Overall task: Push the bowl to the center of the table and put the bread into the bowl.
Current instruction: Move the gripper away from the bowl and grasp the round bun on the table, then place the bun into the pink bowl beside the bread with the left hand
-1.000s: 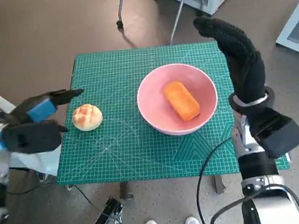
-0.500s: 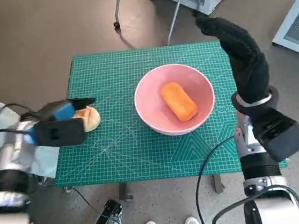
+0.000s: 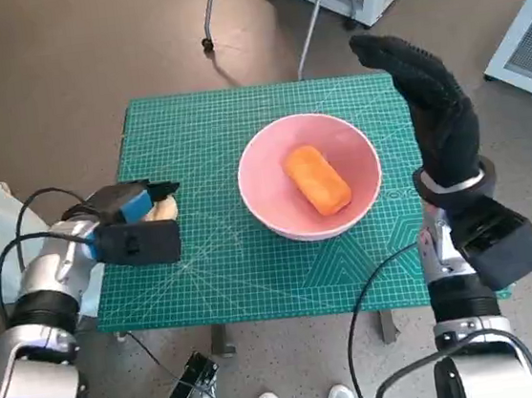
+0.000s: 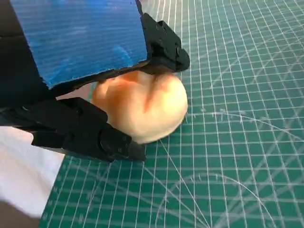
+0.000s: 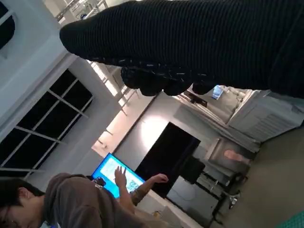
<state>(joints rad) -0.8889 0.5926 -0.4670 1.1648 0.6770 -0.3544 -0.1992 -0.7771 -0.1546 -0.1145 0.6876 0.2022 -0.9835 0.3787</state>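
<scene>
No readable text, labels, brands or numbers anywhere in view.

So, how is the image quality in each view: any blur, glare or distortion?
Head view: sharp, evenly lit, with wide-angle bending at the edges. Left wrist view: the bun is slightly soft and brightly lit, the mat sharp. Right wrist view: the glove is a dark band, the room behind hazy, a screen glaring.

So I'm counting one pink bowl [image 3: 310,176] sitting on one green mat table [image 3: 254,258]. Two breads are showing: one orange loaf [image 3: 318,180], one round bun [image 4: 142,109].
</scene>
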